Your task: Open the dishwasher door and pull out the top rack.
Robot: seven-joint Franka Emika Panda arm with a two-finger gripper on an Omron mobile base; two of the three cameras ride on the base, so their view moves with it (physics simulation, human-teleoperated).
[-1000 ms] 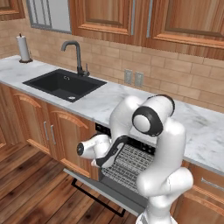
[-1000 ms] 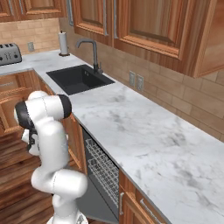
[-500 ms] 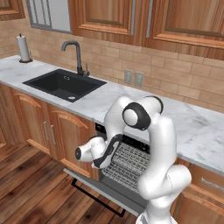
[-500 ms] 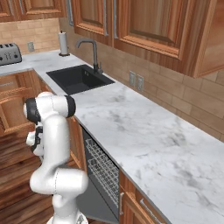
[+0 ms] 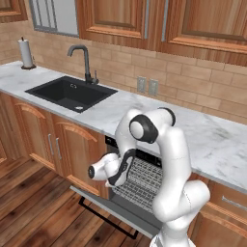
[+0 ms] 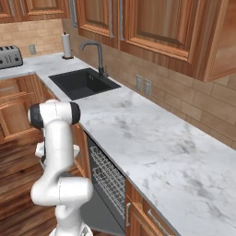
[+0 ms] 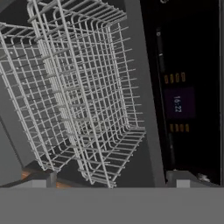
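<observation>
Since a second ago the white arm has folded its elbow leftward and lower in the left base view, bringing the hand closer in front of the open machine; counter and sink hold their places, so the base has not driven. Flat grey metallic dishwasher door [image 5: 108,205] with its long black bar handle lies dropped open, near level above the wooden floor. First step judged done. Two-finger gripper [image 5: 112,181] hangs just above the door, in front of the cavity, fingers apart and holding nothing. Wide shallow silver-grey wire-grid top rack [image 5: 144,178] sits under the white marbled stone countertop [image 5: 212,140]; seen also from the side in the right base view [image 6: 108,177], and close in the hand view [image 7: 74,87], rolled with the hand. How far it already stands out of the cavity, cannot tell. Black control strip with a small lit clock display [image 7: 177,104] runs down the right of the hand view. Step in hand judged: pulling out the rack. Next move calls for bringing the spread fingers over the rack's front wire edge, closing on it, then drawing straight outward along the runners without twisting.
</observation>
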